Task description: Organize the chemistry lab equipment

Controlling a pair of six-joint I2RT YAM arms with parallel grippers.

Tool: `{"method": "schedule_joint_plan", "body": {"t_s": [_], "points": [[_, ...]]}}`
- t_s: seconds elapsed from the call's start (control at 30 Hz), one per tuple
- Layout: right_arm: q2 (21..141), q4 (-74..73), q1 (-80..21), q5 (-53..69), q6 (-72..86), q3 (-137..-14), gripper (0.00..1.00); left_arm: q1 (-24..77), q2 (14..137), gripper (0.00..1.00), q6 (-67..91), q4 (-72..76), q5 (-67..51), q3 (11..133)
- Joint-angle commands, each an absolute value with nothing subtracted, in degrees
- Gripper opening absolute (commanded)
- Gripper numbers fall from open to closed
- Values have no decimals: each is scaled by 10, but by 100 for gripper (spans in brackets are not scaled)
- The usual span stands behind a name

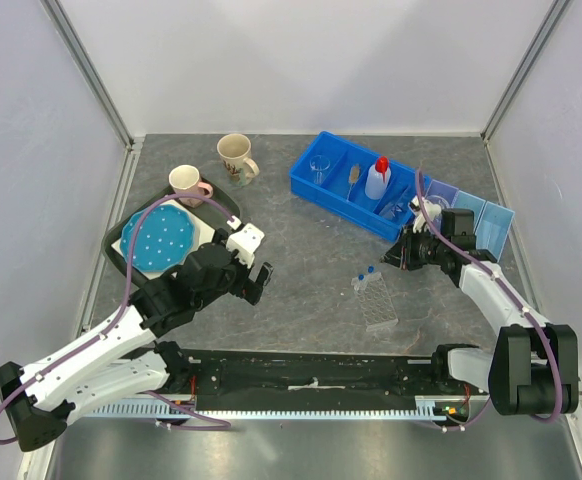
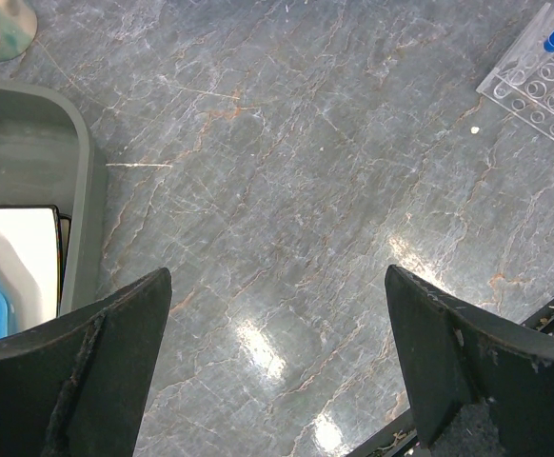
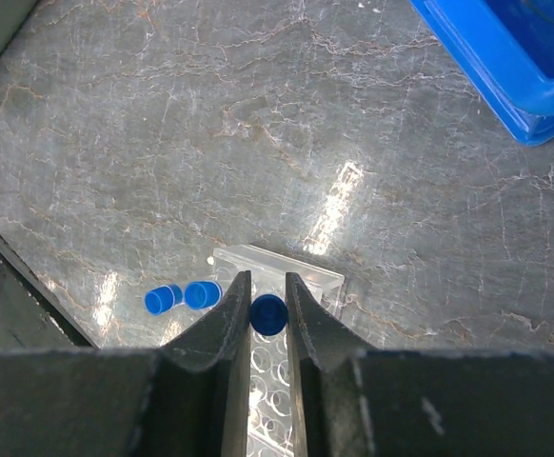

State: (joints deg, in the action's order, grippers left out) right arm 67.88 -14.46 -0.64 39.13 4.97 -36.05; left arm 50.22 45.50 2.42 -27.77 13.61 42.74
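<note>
The right gripper [image 3: 266,284], low in the frame, pinched a tube [image 3: 268,315] over the rack [image 3: 321,279], the left gripper [image 2: 277,276] spread wide and empty; racking seemed underway, needing alignment with a free hole.

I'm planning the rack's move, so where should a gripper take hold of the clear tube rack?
I'd pinch the clear tube rack across its narrow width at the near, empty end, coming straight down, if the jaws span it. It lies flat on the table, and two blue-capped tubes stand at its far end, so that end is crowded.
</note>
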Motion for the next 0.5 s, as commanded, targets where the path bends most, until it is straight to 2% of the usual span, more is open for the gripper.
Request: {"method": "schedule_joint_plan", "body": {"t_s": [0.0, 0.13, 0.47], "points": [[666, -123, -11, 393, 61, -352, 23, 501, 459, 99, 7, -269, 142, 427], [665, -118, -15, 389, 68, -342, 26, 501, 458, 99, 7, -270, 142, 427], [661, -103, -22, 374, 71, -328, 27, 501, 461, 99, 7, -269, 142, 428]]}}
